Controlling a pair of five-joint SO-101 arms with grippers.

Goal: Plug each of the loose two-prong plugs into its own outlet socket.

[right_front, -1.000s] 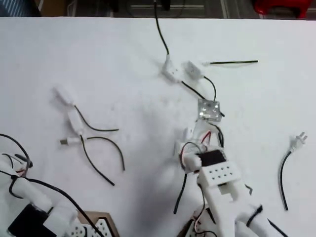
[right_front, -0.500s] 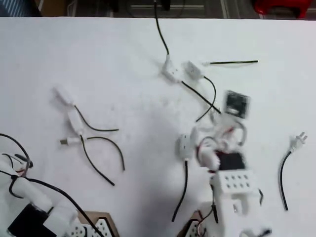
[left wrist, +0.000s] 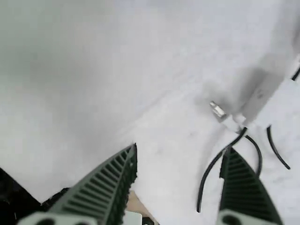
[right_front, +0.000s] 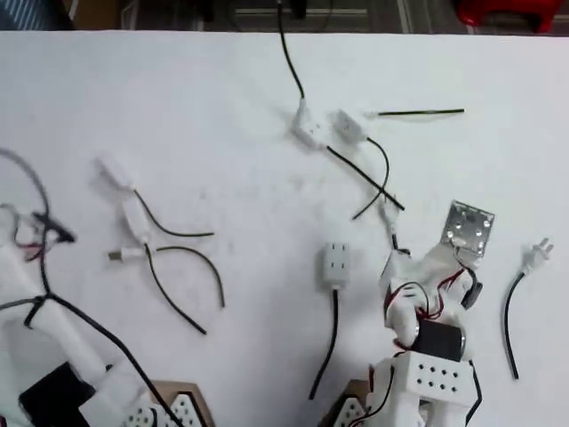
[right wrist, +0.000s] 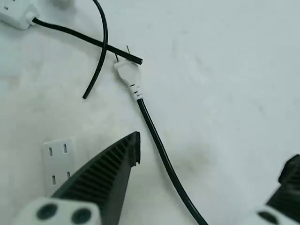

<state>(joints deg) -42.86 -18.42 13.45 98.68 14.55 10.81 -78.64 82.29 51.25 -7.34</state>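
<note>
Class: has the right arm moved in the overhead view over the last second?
Yes: the right arm swung rightward, away from the outlet socket toward the loose plug.

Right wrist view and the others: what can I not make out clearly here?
Right wrist view: outlet half hidden behind a finger of the right pincer; the cord of the plug runs off the edge.
High view: that cord passes under the right arm.
Left wrist view: white block blurred, cut by the edge.
</note>
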